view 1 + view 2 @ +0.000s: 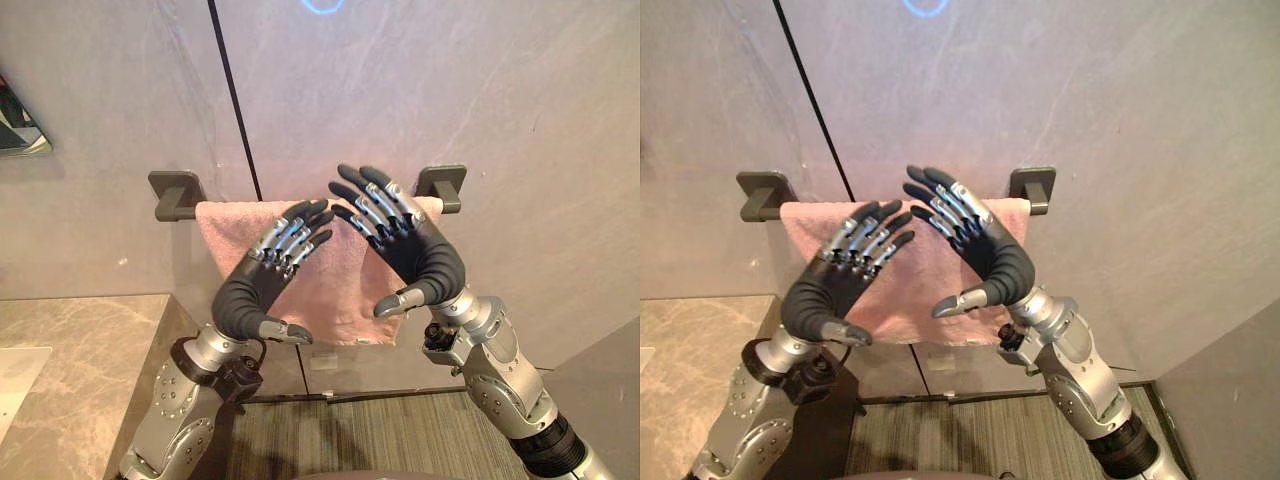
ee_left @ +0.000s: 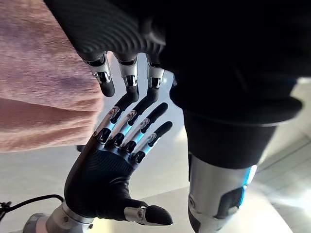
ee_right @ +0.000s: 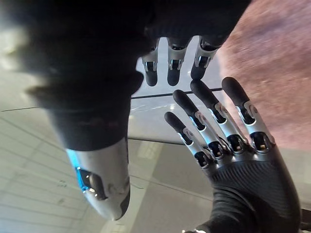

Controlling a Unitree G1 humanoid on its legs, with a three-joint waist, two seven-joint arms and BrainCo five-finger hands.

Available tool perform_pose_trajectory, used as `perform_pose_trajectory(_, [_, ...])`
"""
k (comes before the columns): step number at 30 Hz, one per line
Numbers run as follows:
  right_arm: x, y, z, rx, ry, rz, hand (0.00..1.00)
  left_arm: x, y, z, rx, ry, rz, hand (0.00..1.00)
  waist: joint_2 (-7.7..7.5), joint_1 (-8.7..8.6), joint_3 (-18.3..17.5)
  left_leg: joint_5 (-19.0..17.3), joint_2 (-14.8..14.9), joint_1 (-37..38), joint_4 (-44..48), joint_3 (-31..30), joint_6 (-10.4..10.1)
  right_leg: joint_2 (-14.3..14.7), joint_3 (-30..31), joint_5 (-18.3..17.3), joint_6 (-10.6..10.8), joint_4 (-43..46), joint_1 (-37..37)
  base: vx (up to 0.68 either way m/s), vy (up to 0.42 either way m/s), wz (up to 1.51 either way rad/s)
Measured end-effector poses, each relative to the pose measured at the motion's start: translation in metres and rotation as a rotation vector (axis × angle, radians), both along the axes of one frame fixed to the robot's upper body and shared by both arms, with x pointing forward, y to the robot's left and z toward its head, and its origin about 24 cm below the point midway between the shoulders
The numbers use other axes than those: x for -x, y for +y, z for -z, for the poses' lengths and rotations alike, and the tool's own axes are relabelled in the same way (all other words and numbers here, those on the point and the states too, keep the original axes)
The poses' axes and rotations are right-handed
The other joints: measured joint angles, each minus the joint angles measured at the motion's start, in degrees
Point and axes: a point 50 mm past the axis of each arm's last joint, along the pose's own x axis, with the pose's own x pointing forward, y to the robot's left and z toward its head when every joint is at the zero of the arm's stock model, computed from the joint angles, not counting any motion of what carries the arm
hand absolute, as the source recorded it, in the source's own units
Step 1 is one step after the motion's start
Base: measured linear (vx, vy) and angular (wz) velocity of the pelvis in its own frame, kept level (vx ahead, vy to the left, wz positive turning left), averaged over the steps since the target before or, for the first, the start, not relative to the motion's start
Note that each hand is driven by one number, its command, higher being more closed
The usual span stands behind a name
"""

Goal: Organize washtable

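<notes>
A pink towel (image 1: 330, 290) hangs over a dark bar between two brackets (image 1: 175, 195) (image 1: 443, 187) on the grey wall. Both hands are raised in front of it, palms turned toward each other. My left hand (image 1: 262, 285) is open with straight fingers pointing up to the right. My right hand (image 1: 425, 255) is open too, fingers spread and pointing up to the left, a little higher. Their fingertips come close at the towel's upper middle. Neither hand holds the cloth. The left wrist view looks past my own fingers (image 2: 129, 77) at the right hand (image 2: 104, 174) and towel (image 2: 43, 92).
A beige marble counter (image 1: 80, 370) runs along the lower left, with a white basin edge (image 1: 15, 375). A dark seam (image 1: 235, 100) runs down the wall. Striped grey flooring (image 1: 400, 440) lies below the towel.
</notes>
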Motion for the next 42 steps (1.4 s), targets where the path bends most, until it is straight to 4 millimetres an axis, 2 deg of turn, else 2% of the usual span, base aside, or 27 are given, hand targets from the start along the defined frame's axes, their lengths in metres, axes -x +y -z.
perform_pose_trajectory(3, [0.0,0.0,0.021,0.064,0.085,-0.009,0.0,-0.002,-0.003,0.019,-0.049,0.082,0.022,0.0,-0.02,0.09,-0.01,0.0,-0.02,-0.33,-0.24,0.47,0.0,0.01,0.46,0.07,0.04,0.01,-0.71,0.0,-0.003,-0.09])
perform_pose_trajectory(11, [-0.004,-0.006,0.069,0.309,0.202,0.048,0.0,-0.009,0.007,0.062,-0.198,0.237,-0.053,0.0,-0.12,0.04,-0.04,0.0,-0.06,-1.03,-0.48,0.52,0.01,-0.01,0.4,0.1,0.05,-0.17,-1.41,0.0,-0.003,0.0])
perform_pose_trajectory(20, [-0.01,-0.013,0.103,0.481,0.268,0.13,0.0,-0.016,0.009,0.09,-0.231,0.327,-0.196,0.0,-0.17,0.06,-0.11,0.05,-0.08,-2.57,-0.52,0.29,0.05,0.0,0.25,0.13,0.07,-0.22,-2.85,0.0,-0.002,0.0])
perform_pose_trajectory(25, [-0.015,-0.015,0.113,0.504,0.291,0.199,0.0,-0.02,0.017,0.104,-0.273,0.37,-0.296,0.0,-0.39,0.06,-0.21,0.05,-0.07,-3.3,-0.49,0.29,0.05,-0.03,0.32,0.13,0.06,-0.34,-3.45,0.0,0.0,0.0])
perform_pose_trajectory(33, [-0.023,-0.028,0.114,0.459,0.318,0.343,0.0,-0.025,0.035,0.11,-0.277,0.393,-0.451,0.0,-1.13,0.21,-0.54,0.05,-0.06,-3.39,-0.36,0.18,0.06,-0.05,0.33,0.13,0.05,-0.35,-3.44,-0.03,-0.009,0.0])
perform_pose_trajectory(42, [-0.028,-0.064,0.109,0.35,0.355,0.562,0.0,-0.029,0.057,0.104,-0.197,0.388,-0.635,0.0,-1.49,0.18,-0.68,0.06,-0.08,-2.97,-0.33,0.08,0.06,-0.03,0.21,0.13,0.05,-0.13,-3.09,-0.03,-0.01,0.0])
